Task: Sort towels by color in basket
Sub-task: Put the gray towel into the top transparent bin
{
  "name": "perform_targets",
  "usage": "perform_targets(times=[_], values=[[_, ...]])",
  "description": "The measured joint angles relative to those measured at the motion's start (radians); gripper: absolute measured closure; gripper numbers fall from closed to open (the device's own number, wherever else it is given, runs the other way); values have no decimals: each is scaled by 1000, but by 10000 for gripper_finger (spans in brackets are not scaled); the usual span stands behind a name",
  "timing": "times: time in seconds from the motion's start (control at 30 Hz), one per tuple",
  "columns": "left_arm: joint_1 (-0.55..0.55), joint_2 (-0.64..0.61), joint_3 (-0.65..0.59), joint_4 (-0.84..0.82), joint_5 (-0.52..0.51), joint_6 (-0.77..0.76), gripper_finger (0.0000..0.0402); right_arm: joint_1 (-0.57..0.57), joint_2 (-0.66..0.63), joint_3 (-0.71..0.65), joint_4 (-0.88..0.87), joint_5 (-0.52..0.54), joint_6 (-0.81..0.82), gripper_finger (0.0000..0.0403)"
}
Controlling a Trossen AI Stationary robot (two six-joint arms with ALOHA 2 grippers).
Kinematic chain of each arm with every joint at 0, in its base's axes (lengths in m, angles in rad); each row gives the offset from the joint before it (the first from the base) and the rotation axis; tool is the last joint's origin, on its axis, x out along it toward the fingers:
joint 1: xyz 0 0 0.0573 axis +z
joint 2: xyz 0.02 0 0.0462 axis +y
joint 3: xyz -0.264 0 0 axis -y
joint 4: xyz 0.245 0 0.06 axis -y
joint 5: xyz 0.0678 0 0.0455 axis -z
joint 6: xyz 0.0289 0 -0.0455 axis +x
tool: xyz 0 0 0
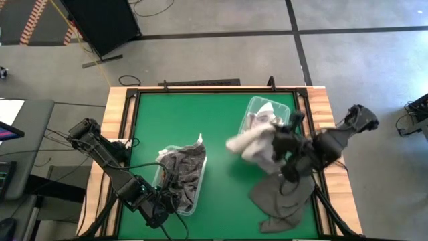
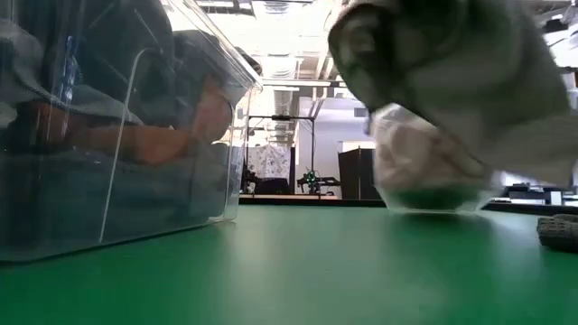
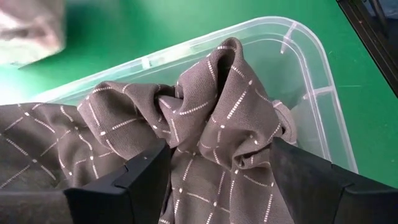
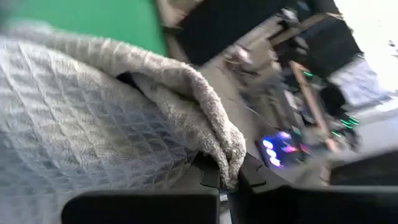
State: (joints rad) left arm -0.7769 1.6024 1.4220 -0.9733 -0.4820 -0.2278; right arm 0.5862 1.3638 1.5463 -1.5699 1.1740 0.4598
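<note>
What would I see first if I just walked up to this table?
First, the right gripper, shut on a pale waffle towel that it holds up in the air beside the right clear bin. Next, the left gripper, open around a dark grey dashed towel in the left clear bin. Another grey towel lies on the green table.

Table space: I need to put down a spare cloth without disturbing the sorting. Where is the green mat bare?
Free: the far-left mat beyond the left bin, and the middle strip between that bin and the right bin. Crowded: the near-right corner, where a grey towel lies under the right gripper holding a pale towel.
</note>
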Motion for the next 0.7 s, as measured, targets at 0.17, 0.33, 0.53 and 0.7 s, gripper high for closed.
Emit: perform_targets(times=[0.17, 0.33, 0.53, 0.7], values=[[0, 0, 0, 0, 0, 0, 138, -138, -27, 0, -1, 125, -68, 378], [0, 0, 0, 0, 0, 0, 138, -241, -29, 0, 13, 148, -102, 378], [0, 0, 0, 0, 0, -1, 138, -271, -29, -1, 72, -4, -102, 373], [0, 0, 0, 0, 0, -1, 138, -234, -29, -1, 152, -109, -110, 377]])
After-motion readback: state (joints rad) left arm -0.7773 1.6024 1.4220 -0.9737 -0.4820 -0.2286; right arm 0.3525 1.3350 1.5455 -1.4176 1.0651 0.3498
